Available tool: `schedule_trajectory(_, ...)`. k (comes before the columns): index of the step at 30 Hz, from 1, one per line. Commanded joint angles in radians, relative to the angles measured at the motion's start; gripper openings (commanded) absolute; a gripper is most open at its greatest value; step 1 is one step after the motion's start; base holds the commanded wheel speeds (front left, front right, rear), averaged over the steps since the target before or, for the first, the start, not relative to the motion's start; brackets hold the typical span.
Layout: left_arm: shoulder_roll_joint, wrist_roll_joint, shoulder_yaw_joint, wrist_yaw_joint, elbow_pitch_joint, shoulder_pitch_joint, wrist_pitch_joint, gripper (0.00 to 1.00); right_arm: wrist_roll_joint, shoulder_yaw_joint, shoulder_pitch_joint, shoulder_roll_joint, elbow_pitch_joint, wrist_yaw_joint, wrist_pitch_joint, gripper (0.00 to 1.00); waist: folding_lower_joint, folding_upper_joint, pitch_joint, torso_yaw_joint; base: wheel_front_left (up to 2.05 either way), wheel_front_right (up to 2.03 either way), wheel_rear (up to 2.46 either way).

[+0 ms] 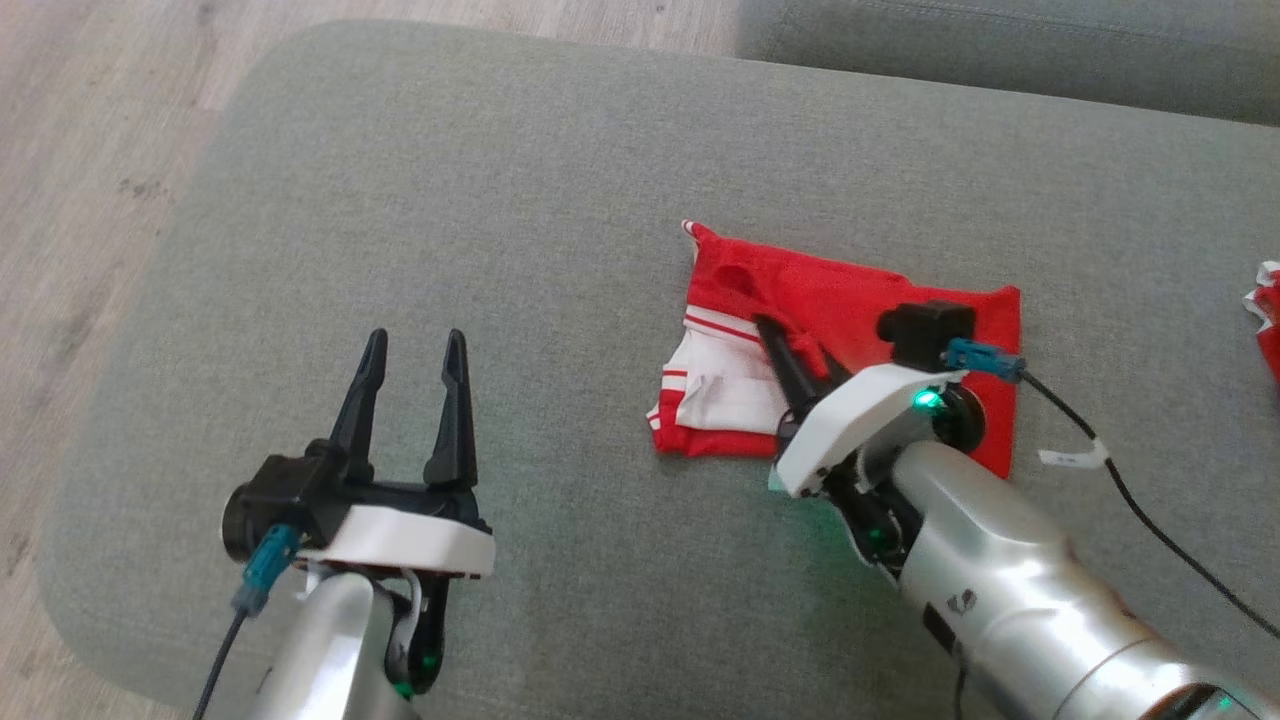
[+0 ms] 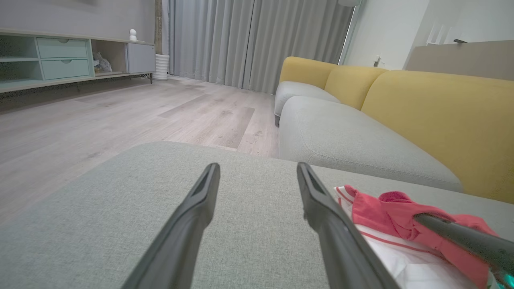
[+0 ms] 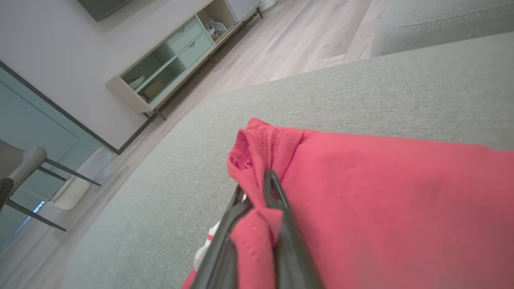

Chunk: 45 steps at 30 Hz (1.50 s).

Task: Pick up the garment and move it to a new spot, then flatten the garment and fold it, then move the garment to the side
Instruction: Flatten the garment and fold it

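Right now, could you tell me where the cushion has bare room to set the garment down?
On the cushion, the widest bare stretch lies left of the garment, to its left edge, ahead of the open left gripper. Another bare band runs between the garment and the sofa seat. The right is crowded: the right gripper pinching the garment, its cable, another red-and-white cloth.

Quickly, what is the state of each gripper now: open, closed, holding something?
Left gripper: open, holding nothing.
Right gripper: closed on a fold of the red and white garment.

No readable text, labels, brands, numbers or signs.
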Motion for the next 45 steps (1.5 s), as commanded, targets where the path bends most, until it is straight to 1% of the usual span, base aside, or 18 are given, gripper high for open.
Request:
schedule_trajectory(1,0.005,-0.011,0.025,0.005,-0.028,-0.045,-0.010,1.00,0.006,0.029,-0.039,0.014,-0.031,-0.001,-0.016,0.57,-0.0001,0.0000,-0.001,0.002,0.00,0.00,0.00)
schedule_trajectory(2,0.005,-0.014,0.022,0.005,-0.024,-0.047,-0.010,1.00,0.027,0.052,-0.037,0.014,-0.056,-0.001,-0.014,1.00,-0.0001,0.0000,-0.001,0.003,0.00,0.00,0.00)
schedule_trajectory(4,0.005,-0.017,0.016,0.008,-0.017,-0.052,-0.010,1.00,0.068,0.101,-0.038,0.014,-0.116,-0.001,-0.015,1.00,-0.0001,0.0000,-0.003,0.001,0.00,0.00,0.00)
schedule_trajectory(6,0.005,-0.018,0.013,0.012,-0.015,-0.057,-0.010,1.00,0.088,0.129,-0.053,0.014,-0.146,-0.001,-0.023,1.00,-0.0001,0.0000,-0.008,-0.004,0.00,0.00,0.00)
schedule_trajectory(9,0.005,-0.019,0.019,0.018,-0.018,-0.058,-0.010,1.00,0.122,0.127,-0.075,0.014,-0.165,-0.001,-0.033,1.00,-0.0001,0.0000,-0.017,-0.017,0.00,0.00,0.00)
schedule_trajectory(12,0.005,-0.016,0.028,0.021,-0.024,-0.053,-0.010,1.00,0.114,0.091,-0.103,0.014,-0.156,-0.001,-0.039,1.00,-0.0001,0.0000,-0.028,-0.035,0.00,0.00,0.00)
schedule_trajectory(13,0.005,-0.016,0.035,0.022,-0.032,-0.051,-0.010,1.00,0.092,0.059,-0.115,0.014,-0.150,-0.001,-0.040,1.00,-0.0001,0.0000,-0.031,-0.043,0.00,0.00,0.00)
schedule_trajectory(15,0.005,-0.014,0.049,0.025,-0.045,-0.044,-0.010,1.00,0.005,-0.028,-0.130,0.014,-0.135,-0.001,-0.040,1.00,-0.0001,0.0000,-0.038,-0.060,0.00,0.00,0.00)
schedule_trajectory(17,0.005,-0.013,0.060,0.026,-0.057,-0.035,-0.010,1.00,-0.101,-0.135,-0.120,0.014,-0.133,-0.001,-0.040,1.00,-0.0001,0.0000,-0.045,-0.078,0.00,0.00,0.00)
schedule_trajectory(19,0.005,-0.011,0.069,0.027,-0.067,-0.025,-0.010,1.00,-0.232,-0.261,-0.091,0.013,-0.148,-0.001,-0.040,1.00,-0.0001,0.0000,-0.053,-0.094,0.00,0.00,0.00)
schedule_trajectory(22,0.005,-0.010,0.076,0.027,-0.077,-0.014,-0.010,1.00,-0.419,-0.435,-0.005,-0.003,-0.226,-0.001,-0.040,1.00,-0.0001,0.0000,-0.063,-0.115,0.00,0.00,0.00)
schedule_trajectory(24,0.005,-0.008,0.079,0.027,-0.082,-0.008,-0.010,1.00,-0.527,-0.530,0.072,-0.006,-0.290,-0.001,-0.040,1.00,-0.0001,0.0000,-0.069,-0.128,0.00,0.00,0.00)
schedule_trajectory(28,0.005,-0.005,0.085,0.027,-0.088,0.005,-0.010,1.00,-0.677,-0.664,0.222,0.002,-0.405,-0.001,-0.040,1.00,-0.0001,0.0000,-0.078,-0.152,0.00,0.00,0.00)
schedule_trajectory(29,0.005,-0.003,0.091,0.027,-0.090,0.012,-0.010,1.00,-0.708,-0.711,0.287,0.008,-0.449,-0.001,-0.040,1.00,-0.0001,0.0000,-0.081,-0.163,0.00,0.00,0.00)
schedule_trajectory(31,0.005,0.002,0.096,0.025,-0.089,0.022,-0.010,1.00,-0.733,-0.742,0.340,0.012,-0.489,-0.001,-0.040,1.00,-0.0001,0.0000,-0.083,-0.174,0.00,0.00,0.00)
schedule_trajectory(37,0.005,0.010,0.109,0.017,-0.083,0.054,-0.010,1.00,-0.684,-0.750,0.449,0.013,-0.584,-0.001,-0.041,1.00,-0.0001,0.0000,-0.083,-0.192,0.00,0.00,0.00)
schedule_trajectory(45,0.005,0.019,0.116,0.010,-0.075,0.075,-0.010,1.00,-0.659,-0.746,0.495,0.014,-0.618,-0.001,-0.041,1.00,-0.0001,0.0000,-0.087,-0.196,0.00,0.00,0.00)
